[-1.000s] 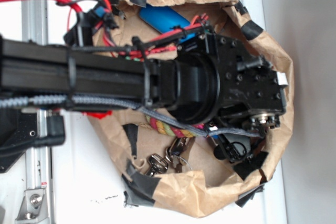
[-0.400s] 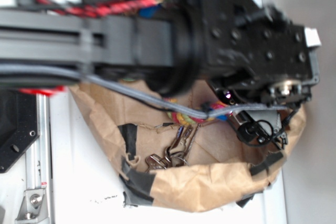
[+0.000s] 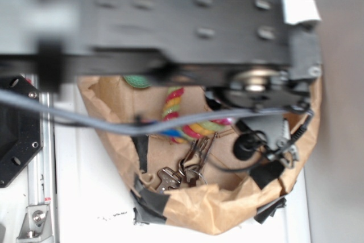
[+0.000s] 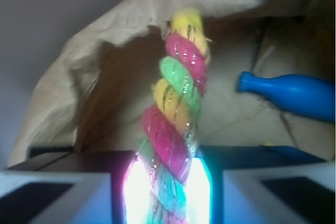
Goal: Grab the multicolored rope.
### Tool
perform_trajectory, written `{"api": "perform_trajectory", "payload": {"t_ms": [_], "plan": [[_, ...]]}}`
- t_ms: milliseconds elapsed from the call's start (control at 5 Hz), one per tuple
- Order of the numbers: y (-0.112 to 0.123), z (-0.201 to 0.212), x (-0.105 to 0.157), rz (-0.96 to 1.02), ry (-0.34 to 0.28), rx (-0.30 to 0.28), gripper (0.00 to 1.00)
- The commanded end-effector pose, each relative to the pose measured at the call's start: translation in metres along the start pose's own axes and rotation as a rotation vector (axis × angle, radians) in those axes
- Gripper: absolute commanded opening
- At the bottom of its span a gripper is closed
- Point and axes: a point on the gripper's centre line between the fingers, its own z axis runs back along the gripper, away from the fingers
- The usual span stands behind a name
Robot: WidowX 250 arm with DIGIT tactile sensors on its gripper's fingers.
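Note:
The multicolored rope (image 4: 176, 103), twisted red, yellow and green strands with a yellow tip, stands between my fingers in the wrist view and reaches away from them. My gripper (image 4: 167, 182) is shut on it, the jaws close on both sides. In the exterior view a bent stretch of the rope (image 3: 175, 109) shows under the blurred black arm (image 3: 170, 21), above the bag floor. The fingertips are hidden there.
A brown paper bag with black tape patches (image 3: 216, 209) surrounds everything; its wall (image 4: 79, 61) rises on the left. A blue bottle-shaped toy (image 4: 294, 93) lies to the right. A green ball (image 3: 135, 81) and metal clips (image 3: 182, 169) lie in the bag.
The arm has risen toward the exterior camera and now fills the top of that view. The rope has come up with it. The blue bottle is now hidden behind the arm.

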Motion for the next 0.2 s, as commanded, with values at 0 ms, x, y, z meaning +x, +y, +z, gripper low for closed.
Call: {"api": "perform_trajectory", "payload": {"t_ms": [0], "plan": [[0.0164,0.0141,0.0110,-0.073,-0.073,-0.001,0.00]]}}
